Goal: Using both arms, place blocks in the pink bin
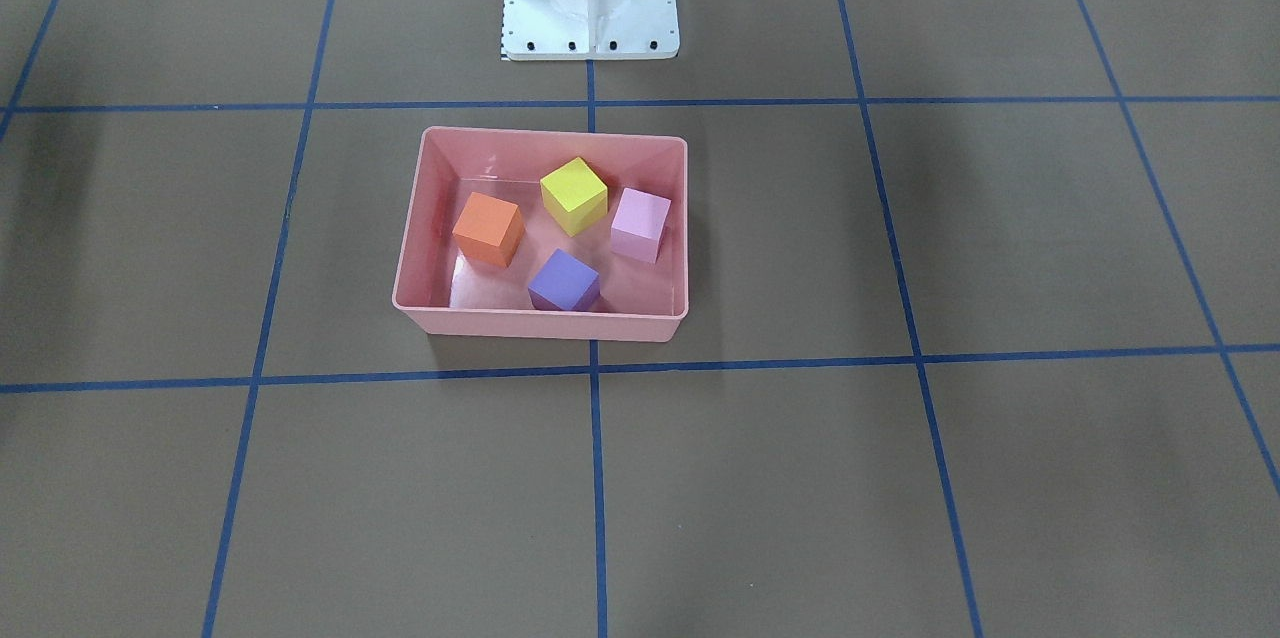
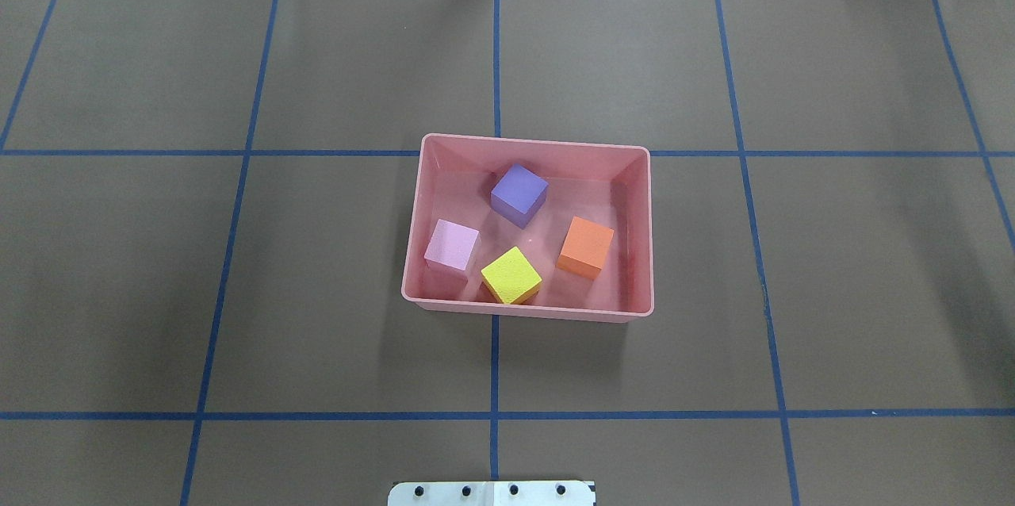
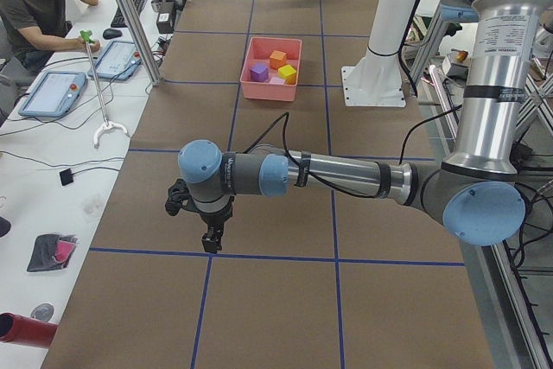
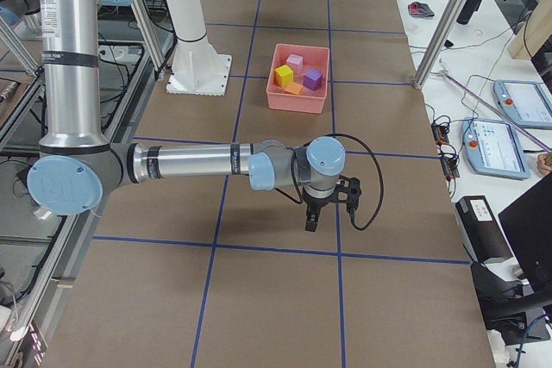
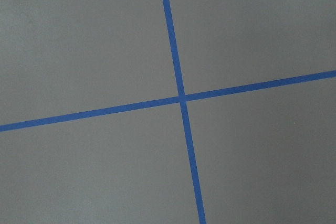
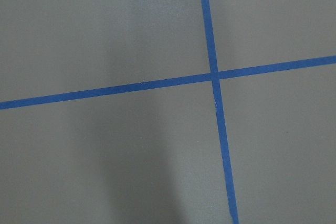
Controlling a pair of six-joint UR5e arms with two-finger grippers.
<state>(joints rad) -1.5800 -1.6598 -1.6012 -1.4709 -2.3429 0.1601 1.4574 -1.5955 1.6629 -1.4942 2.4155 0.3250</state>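
All four blocks lie inside the shallow salmon-pink glossy plastic bin, so I judge the task done. That would explain why both arms stand well away from the bin with nothing in their grippers.

Inside the bin:
- The matte purple foam cube sits toward the wall farthest from the robot.
- The yellow foam cube sits, turned cornerwise, close to the bin's wall nearest the robot.
- The light pink foam cube is against the bin's wall on the robot's left.
- The orange foam cube is toward the opposite wall.

The cubes rest flat on the bin floor. The yellow and light pink ones are close, seemingly apart.

The grey tubular left arm reaches high over the brown papered table, well apart from the bin. Its black left gripper points downward above a blue tape line. The grey right arm mirrors this on the bin's other side, with the right gripper also aimed down. Each gripper shows clearly only in its side view, and the wrist cameras catch only tape crossings. So I cannot tell whether either gripper's jaws are spread or pressed together.
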